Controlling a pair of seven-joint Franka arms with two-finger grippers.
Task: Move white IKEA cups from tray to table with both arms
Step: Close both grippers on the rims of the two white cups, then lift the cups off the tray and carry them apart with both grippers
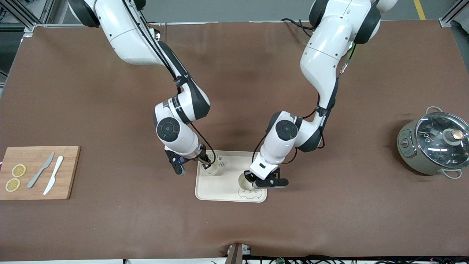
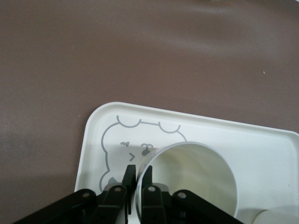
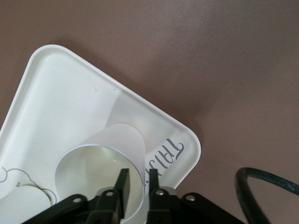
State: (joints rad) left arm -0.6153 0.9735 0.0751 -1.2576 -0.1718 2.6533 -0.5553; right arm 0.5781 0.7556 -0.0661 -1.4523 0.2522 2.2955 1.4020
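Cups stand on the cream tray (image 1: 223,183) at lower centre of the front frame. One white cup (image 1: 246,182) sits over the bear drawing, its wall between the left tool's closing fingers. The other white cup (image 1: 211,168), toward the tray's upper corner, has its wall between the right tool's closing fingers. The brown bench (image 1: 329,220) also carries a cutting board (image 1: 36,172) at the frame's left edge and a lidded pot (image 1: 434,145) at its right edge.

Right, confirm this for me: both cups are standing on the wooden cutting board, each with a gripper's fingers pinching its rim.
Wrong place. The two cups stand on the cream bear tray, not the cutting board, as the front view shows. Nor are the rims pinched yet: the left gripper is closing on one rim, the right gripper on the other, one finger inside and one outside.
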